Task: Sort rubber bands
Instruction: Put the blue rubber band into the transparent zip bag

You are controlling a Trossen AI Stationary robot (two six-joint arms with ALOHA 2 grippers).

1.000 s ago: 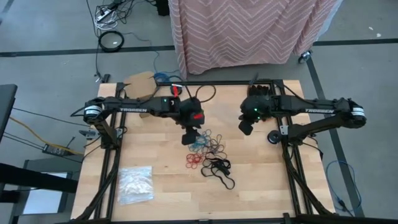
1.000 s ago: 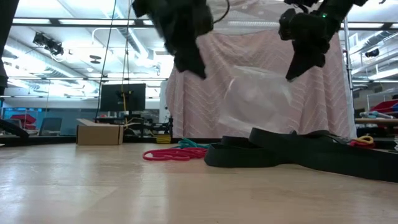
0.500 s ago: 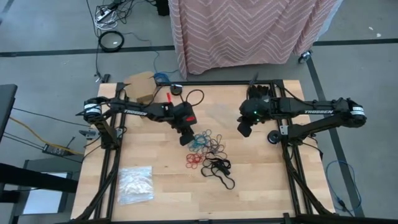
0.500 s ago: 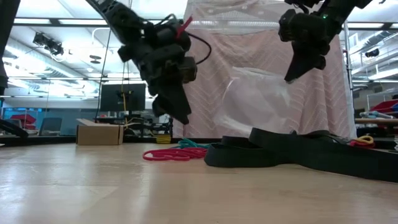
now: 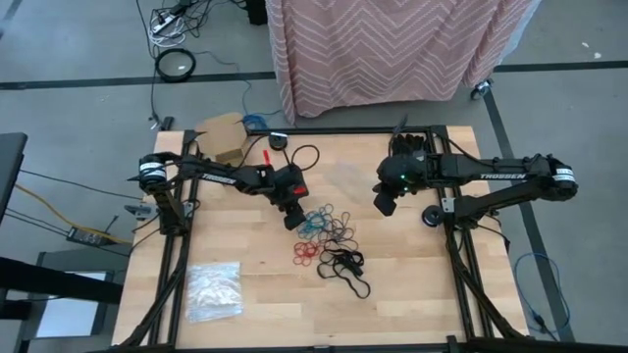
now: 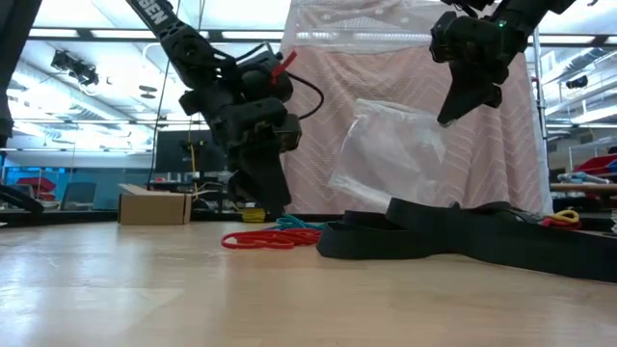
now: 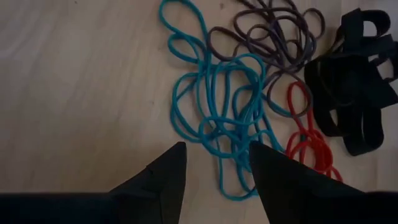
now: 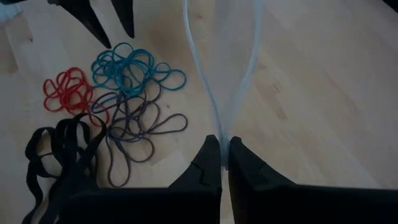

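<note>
We see the left gripper (image 5: pixel 291 222) lowered over the table (image 5: pixel 412 284), its two fingers (image 7: pixel 163 177) spread apart with nothing between them, the tips poised just above the near edge of the rubber bands (image 5: pixel 329 238). Directly ahead of those fingertips lies the blue-teal tangle (image 7: pixel 217 118), a knot of overlapping loops that reaches into the gap between the fingers. Just beyond it, farther from the gripper, sit the brownish-purple loops (image 7: pixel 273 43), to one side the small red cluster (image 7: pixel 308 146), and past that the larger black bands (image 7: pixel 357 93), which overlap one another in a heap. We cannot tell whether the fingertips touch the wood. The right gripper (image 5: pixel 384 204) hangs above the table, well apart from the pile and off to its side, its fingers (image 8: pixel 245 171) pressed together on the edge of a clear plastic bag (image 6: pixel 390 154), which droops down from the pinch and shows crinkled and see-through in the low view. Another clear bag (image 5: pixel 214 290) lies flat on the table, well away from both grippers, near the left arm's side.
</note>
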